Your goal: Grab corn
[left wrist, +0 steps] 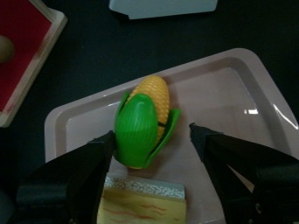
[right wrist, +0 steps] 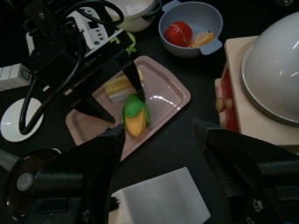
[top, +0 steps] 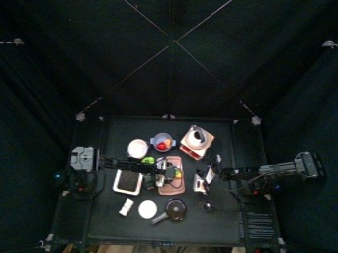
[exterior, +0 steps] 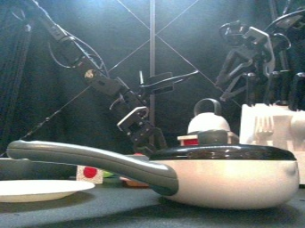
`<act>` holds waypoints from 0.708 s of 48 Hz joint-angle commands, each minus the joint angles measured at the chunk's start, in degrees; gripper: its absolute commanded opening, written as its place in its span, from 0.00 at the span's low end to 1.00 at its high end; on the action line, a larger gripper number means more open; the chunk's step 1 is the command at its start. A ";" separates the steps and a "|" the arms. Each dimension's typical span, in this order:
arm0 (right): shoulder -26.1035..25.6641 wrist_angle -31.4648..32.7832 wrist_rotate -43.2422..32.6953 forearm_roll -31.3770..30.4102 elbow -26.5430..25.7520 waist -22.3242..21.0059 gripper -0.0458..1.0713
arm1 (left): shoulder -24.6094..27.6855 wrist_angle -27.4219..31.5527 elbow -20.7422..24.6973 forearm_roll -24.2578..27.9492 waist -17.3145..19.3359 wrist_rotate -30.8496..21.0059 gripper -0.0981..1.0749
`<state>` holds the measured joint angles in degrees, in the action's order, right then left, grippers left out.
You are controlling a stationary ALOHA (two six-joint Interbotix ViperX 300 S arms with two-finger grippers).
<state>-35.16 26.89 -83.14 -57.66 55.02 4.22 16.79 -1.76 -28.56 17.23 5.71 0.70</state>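
Observation:
The corn (left wrist: 146, 122), yellow with a green husk, lies on a pink tray (left wrist: 239, 96). My left gripper (left wrist: 152, 142) hangs just over it, open, with one jaw on each side of the husk end and not touching it. In the right wrist view the same corn (right wrist: 136, 118) shows on the tray (right wrist: 163, 87) beneath the left gripper (right wrist: 126, 83). My right gripper (right wrist: 160, 142) stands open and holds nothing, back from the tray. From above, the left arm reaches to the table's middle (top: 164, 170) and the right arm rests at the right (top: 284, 170).
A yellow-brown food piece (left wrist: 140, 201) lies on the tray next to the corn. A blue bowl (right wrist: 191, 31) with food, a white domed pot (right wrist: 274, 52), a white plate (right wrist: 17, 114) and a pan (exterior: 226, 174) stand around the tray. A wooden box with a red front stands beside it.

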 commanded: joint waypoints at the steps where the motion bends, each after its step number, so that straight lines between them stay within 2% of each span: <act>1: -0.53 -0.18 0.09 -0.18 -0.53 0.00 0.88 | -0.62 0.18 1.41 0.26 0.18 -0.09 0.94; 34: -0.53 -0.18 0.09 -0.18 -0.26 -0.35 0.88 | 1.76 2.81 4.57 0.26 0.62 -0.18 0.93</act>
<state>-35.24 26.89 -83.14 -57.66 55.37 4.04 19.42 0.70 -25.40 17.40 5.98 0.62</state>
